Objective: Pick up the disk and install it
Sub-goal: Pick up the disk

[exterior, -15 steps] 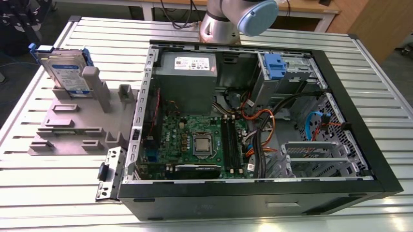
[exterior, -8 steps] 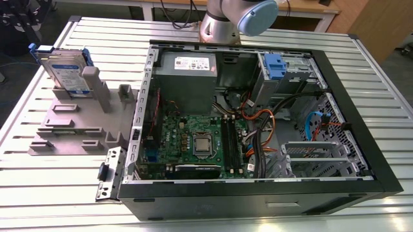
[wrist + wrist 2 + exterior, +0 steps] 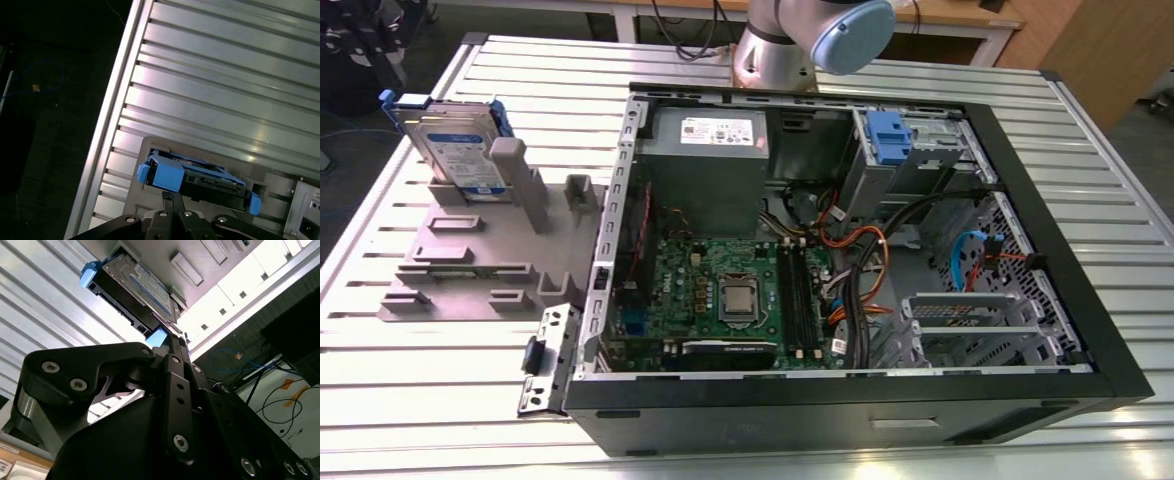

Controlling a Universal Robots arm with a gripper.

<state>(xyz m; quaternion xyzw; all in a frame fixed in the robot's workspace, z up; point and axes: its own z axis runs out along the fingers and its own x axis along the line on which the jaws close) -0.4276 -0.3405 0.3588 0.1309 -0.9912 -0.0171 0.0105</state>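
The disk, a silver drive with a white-and-blue label in a blue carrier frame, stands on edge in a grey holder on the exterior view's left, beside the open computer case. In both wrist views the disk lies just beyond my gripper. The black fingertips meet in a point in line with one blue corner tab of the carrier. Nothing sits between them, and I cannot tell whether they touch the tab.
Inside the case are a grey power supply, a motherboard, loose cables and a drive bay with a blue plastic latch. The ribbed metal table drops off just past the holder; the arm's base rises behind the case.
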